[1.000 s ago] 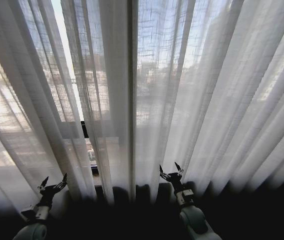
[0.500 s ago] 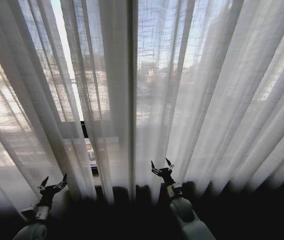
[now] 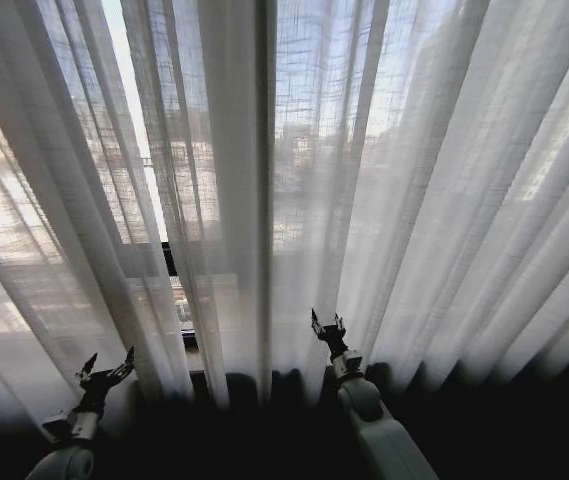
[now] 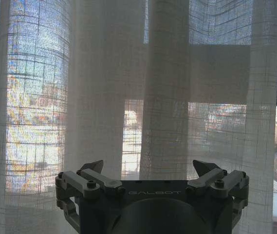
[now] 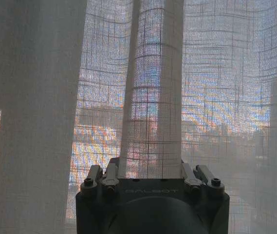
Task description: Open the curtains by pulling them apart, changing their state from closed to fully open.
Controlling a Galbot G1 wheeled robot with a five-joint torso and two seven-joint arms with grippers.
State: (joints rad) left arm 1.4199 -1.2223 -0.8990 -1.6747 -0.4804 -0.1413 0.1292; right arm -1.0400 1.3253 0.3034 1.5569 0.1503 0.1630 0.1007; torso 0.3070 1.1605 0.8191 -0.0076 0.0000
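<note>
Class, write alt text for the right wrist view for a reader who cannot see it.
The right gripper points at the curtains, a narrow vertical pleat of the sheer white fabric running down between its fingers. Blurred daylight shows through the weave.

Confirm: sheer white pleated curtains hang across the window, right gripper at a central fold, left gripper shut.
Wrong on one count: the left gripper is open, as the left wrist view shows. The sheer white pleated curtains hang across the window, the right gripper at a central fold.
</note>
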